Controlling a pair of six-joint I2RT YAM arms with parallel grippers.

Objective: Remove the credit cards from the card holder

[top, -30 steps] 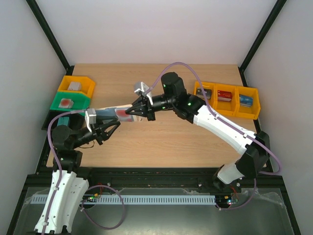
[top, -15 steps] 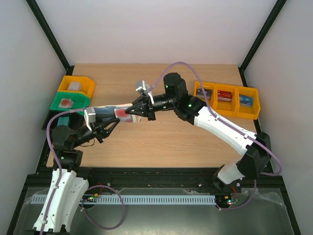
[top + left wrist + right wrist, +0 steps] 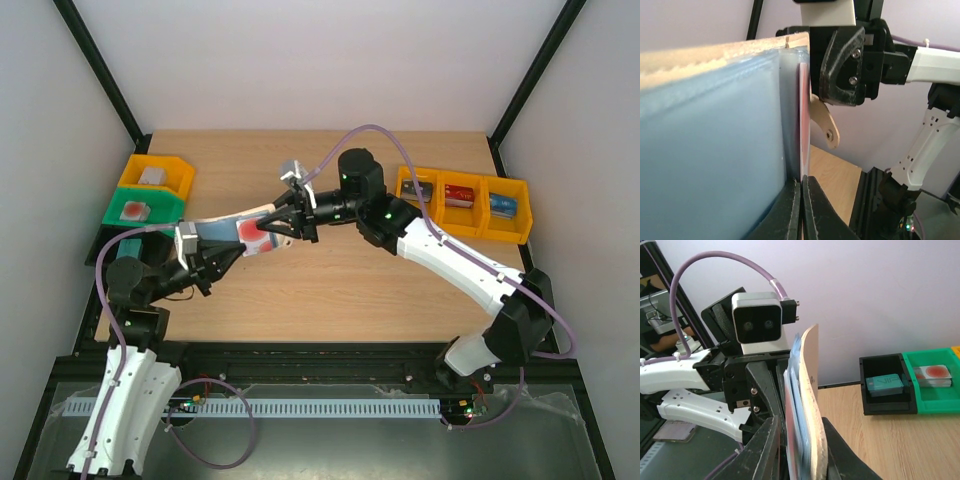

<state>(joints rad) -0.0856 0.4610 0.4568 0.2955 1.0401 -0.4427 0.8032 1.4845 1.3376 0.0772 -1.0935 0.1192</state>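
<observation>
- Well to the left of the left gripper, past its wrist, the overhead view shows a yellow bin and a green bin.
- The left gripper is closed tight on the lower edge of the red card in the card holder, which spans from it rightward to the other gripper.
- Only the left wrist view shows this pinch close up. The fingers meet on the red card, which runs edge-on down into them beside the blue inner leaf.
- The snap tab hangs just right of that card.
- The right gripper straddles the holder's far end, slightly parted. The right wrist view shows one finger on each side, but not whether they press.
- That view also shows a black bin beyond these fingers.
- A row of yellow bins lies well to the right gripper's right.
</observation>
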